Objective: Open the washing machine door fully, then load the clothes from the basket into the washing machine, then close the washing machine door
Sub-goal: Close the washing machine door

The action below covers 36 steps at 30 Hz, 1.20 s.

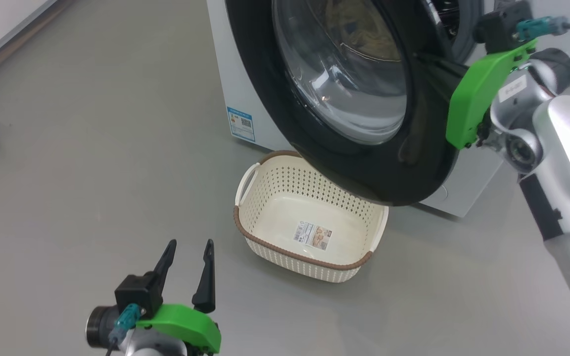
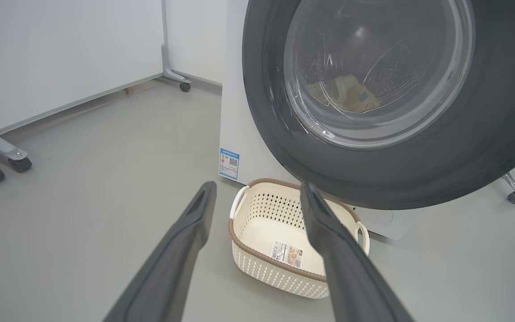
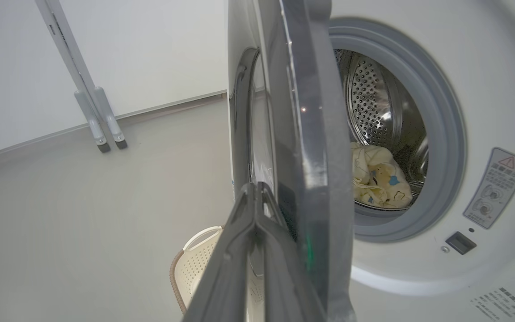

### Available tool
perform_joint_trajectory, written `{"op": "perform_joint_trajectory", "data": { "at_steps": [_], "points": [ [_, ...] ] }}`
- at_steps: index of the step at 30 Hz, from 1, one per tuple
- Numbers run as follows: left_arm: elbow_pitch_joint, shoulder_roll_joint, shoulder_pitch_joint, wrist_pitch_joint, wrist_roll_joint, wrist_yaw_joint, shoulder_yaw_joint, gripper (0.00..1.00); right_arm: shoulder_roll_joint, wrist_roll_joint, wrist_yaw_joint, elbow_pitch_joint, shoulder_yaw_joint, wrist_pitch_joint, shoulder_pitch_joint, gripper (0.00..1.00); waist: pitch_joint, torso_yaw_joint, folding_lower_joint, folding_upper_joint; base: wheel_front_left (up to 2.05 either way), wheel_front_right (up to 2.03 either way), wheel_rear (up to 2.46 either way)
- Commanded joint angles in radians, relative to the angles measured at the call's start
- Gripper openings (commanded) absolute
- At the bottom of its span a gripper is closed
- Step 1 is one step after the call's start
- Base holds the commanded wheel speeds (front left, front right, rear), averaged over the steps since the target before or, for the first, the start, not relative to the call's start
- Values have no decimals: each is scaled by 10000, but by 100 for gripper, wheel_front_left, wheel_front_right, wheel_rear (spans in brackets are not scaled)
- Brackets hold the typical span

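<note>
Grey floor (image 1: 92, 148) by the washing machine (image 3: 499, 67): we are rating its door (image 1: 344, 89) stiff, slippery, best pushed at the rim; right claw (image 3: 255, 190) pinched together, left claw (image 1: 191, 244) gaping.

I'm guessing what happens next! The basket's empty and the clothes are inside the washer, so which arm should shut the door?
Probably the right. The shut right gripper is up at the edge of the washing machine door, while the open left gripper hangs low near the basket, apart from the door.
</note>
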Motion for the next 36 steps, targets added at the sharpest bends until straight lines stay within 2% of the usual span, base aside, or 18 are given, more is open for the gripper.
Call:
{"op": "perform_joint_trajectory", "data": {
  "at_steps": [1,16,30,36],
  "points": [
    [-220,-4,-542,-144,-115,4,284,100,-187,-149,-6,-147,-297,56,-613,0,111,75,0,0,0,0,0],
    [155,-428,-1096,-695,-489,-141,-209,100,-1236,-1198,-6,593,-1701,257,-2091,0,1509,940,0,0,0,0,0],
    [258,-508,-1193,-841,-585,-84,-228,100,-1557,-1769,-6,2034,-2683,-970,-2782,0,1714,1310,0,0,0,0,0],
    [-55,-520,-1081,-844,-572,-50,-25,100,-1778,-2277,-6,2851,-3251,-1684,-3550,0,2077,1379,0,0,0,0,0]
  ]
}}
